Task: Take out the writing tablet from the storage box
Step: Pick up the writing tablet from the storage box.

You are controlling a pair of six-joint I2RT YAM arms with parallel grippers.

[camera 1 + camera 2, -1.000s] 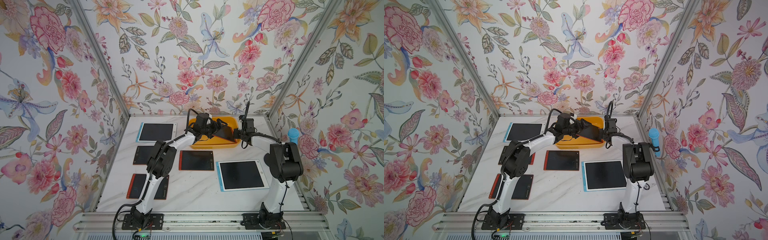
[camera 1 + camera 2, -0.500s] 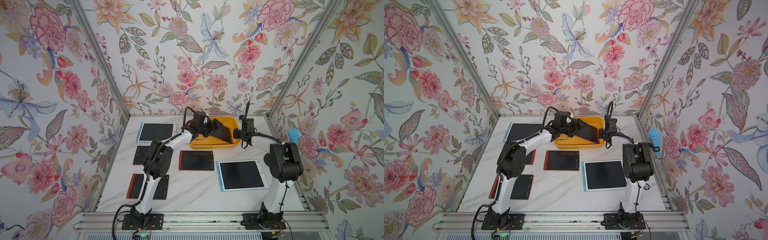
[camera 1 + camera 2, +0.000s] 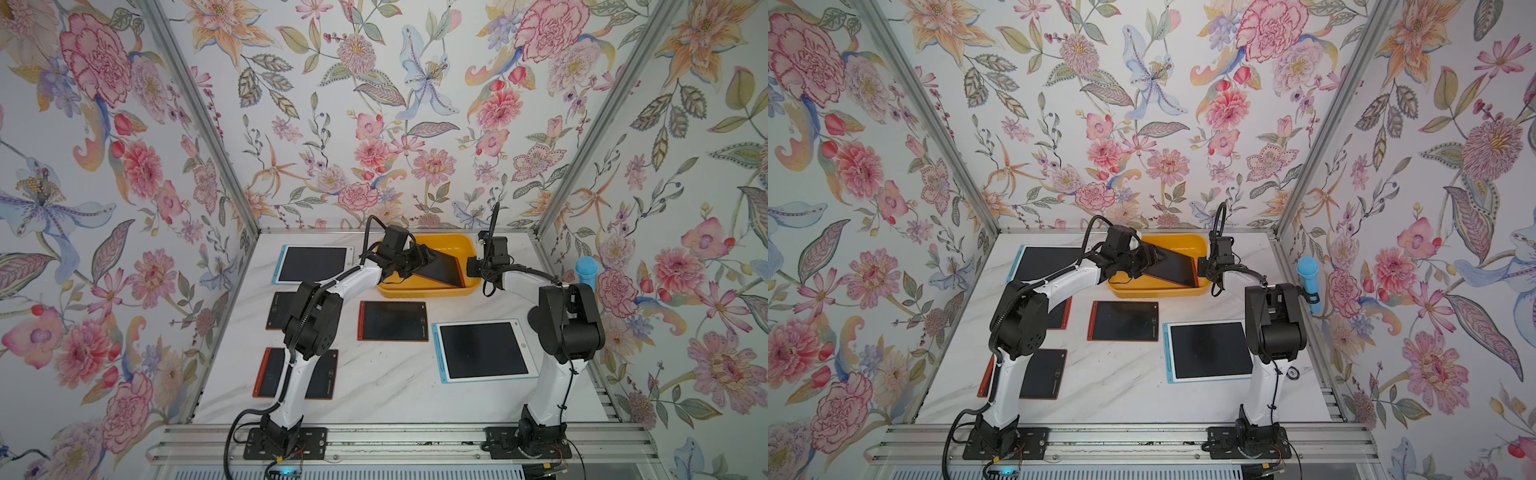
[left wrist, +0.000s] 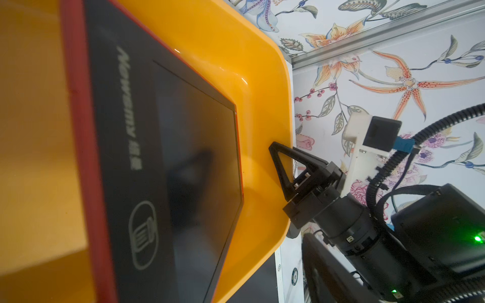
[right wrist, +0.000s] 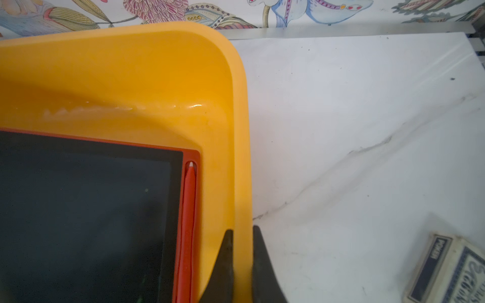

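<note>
Removal is barely begun: the red-framed writing tablet [image 3: 441,271] sits tilted inside the storage box [image 3: 428,291], its raised end at the left gripper [image 3: 424,258], whose hold I cannot tell, while the right gripper [image 5: 242,230] pinches the box's rim, so the lift-out is not yet done.

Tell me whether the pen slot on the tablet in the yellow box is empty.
No, the red pen lies seated in it, along the tablet edge.
</note>
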